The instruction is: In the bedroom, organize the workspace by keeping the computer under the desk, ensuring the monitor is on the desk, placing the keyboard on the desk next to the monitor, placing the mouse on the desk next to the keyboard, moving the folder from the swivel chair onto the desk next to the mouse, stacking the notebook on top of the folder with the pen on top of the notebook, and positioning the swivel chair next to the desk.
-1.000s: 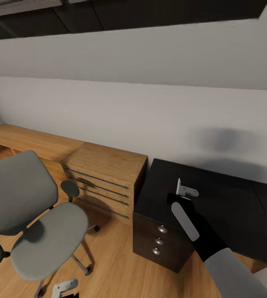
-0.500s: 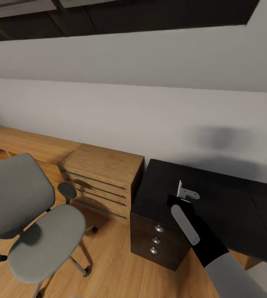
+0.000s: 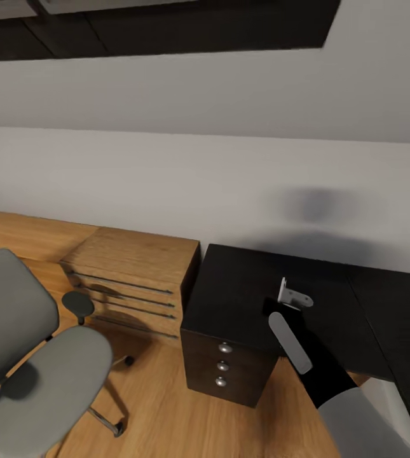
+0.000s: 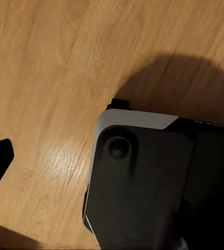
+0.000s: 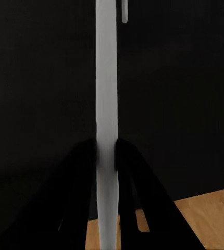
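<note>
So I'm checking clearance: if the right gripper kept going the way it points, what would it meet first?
Probably the black desk top: the right gripper, shut on the pen, faces that dark surface. How far off, I can't tell.

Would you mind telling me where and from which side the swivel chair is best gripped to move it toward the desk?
I would take the swivel chair by its round armrest pad, coming from above. The pad is small and stands clear on a thin stem, while backrest and seat look too broad. The right gripper is shut on the pen, so the other arm would suit.
</note>
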Tool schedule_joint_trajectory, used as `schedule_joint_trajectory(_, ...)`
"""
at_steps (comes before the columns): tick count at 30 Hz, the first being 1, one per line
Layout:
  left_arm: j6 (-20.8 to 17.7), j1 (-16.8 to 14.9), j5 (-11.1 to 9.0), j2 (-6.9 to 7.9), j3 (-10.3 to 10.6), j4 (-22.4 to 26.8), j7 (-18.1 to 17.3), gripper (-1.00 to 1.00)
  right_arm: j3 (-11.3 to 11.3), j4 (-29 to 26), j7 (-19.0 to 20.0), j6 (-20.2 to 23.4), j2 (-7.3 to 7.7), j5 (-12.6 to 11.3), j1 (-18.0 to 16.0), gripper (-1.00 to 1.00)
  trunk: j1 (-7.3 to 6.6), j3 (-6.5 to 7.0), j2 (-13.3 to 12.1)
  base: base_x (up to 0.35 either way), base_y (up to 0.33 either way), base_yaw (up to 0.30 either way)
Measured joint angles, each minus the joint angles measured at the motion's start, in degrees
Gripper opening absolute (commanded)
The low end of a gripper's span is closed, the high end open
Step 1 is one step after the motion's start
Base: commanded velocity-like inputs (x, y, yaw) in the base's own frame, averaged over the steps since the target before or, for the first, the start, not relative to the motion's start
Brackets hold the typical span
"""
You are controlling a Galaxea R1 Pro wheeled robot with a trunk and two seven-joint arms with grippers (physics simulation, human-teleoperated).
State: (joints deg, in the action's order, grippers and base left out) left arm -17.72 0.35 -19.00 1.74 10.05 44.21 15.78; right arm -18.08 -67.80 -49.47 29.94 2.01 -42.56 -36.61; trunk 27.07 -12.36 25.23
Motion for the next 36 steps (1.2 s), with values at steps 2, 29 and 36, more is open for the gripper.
schedule_joint_trajectory(2,0.9,-0.3,0.0,0.0,0.0,-1.0,0.0,1.0,2.8,0.2,0.2,0.0,0.14,0.0,0.0,-1.0,-0.44,0.37,-0.8,0.0,0.0,-0.299)
schedule_joint_trajectory(29,11.7,-5.4,-0.2,-0.12,-0.2,-10.5,0.0,1.0,25.2,7.6,1.8,-5.5,3.48,0.1,-0.1,-1.0,-1.32,1.1,-2.4,0.0,0.0,-0.3)
schedule_joint_trajectory(36,15.2,-5.4,-0.2,-0.25,-0.1,-10.5,0.1,1.0,25.2,7.7,1.8,-5.6,4.09,0.1,-0.1,-1.0,-1.32,1.1,-2.4,0.0,0.0,-0.3)
